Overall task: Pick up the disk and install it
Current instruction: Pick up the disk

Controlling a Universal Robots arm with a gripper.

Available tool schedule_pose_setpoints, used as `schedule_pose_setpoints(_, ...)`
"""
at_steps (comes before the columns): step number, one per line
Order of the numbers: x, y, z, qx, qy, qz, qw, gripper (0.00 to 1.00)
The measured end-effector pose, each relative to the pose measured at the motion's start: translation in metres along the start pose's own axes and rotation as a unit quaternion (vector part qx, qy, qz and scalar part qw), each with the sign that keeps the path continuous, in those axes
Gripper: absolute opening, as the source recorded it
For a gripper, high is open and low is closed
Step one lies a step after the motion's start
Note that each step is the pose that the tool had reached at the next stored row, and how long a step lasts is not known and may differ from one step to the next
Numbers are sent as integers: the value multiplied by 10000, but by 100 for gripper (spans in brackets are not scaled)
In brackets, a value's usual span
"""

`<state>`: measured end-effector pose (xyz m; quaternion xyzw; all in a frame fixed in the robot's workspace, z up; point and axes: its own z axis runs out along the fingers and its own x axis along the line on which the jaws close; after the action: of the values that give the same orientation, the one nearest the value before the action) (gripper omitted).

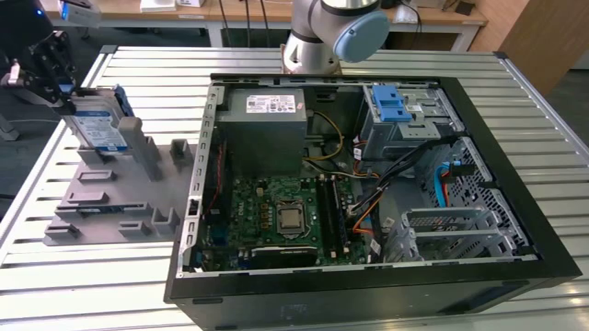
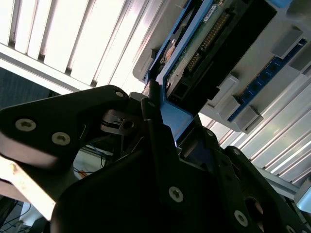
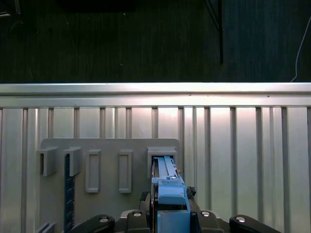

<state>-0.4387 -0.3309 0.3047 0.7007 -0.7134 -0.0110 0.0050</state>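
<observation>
Holds the end effector [image 1: 57, 83] clamped on the upper edge of the disk [image 1: 96, 123], standing on edge in a slot of the grey holder [image 1: 101, 207] on the bench [image 1: 165, 69], long axis running from the grip down into that slot, well apart from the computer case [image 1: 322, 296].

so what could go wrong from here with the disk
1. The end effector grips the disk by its thin blue carrier edge, so it may slip or twist.
2. The disk stands in a slot of the grey holder; an angled pull could jam it.
3. Loose cables cross the case by the drive cage and could snag.
</observation>
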Motion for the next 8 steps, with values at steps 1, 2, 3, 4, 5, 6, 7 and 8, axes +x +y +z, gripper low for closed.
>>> schedule_pose_setpoints(1,0,0,-5,0,0,0,10000,37)
schedule_pose_setpoints(2,0,0,-11,0,0,0,10000,37)
schedule_pose_setpoints(3,0,0,-16,1,-1,0,10000,37)
schedule_pose_setpoints(4,0,0,-21,1,-1,0,10000,37)
schedule_pose_setpoints(5,0,0,-26,1,-1,0,10000,37)
schedule_pose_setpoints(6,-1,1,-32,1,0,0,10000,37)
schedule_pose_setpoints(7,-1,0,-38,1,0,0,10000,37)
schedule_pose_setpoints(8,-1,1,-44,1,-1,0,10000,37)
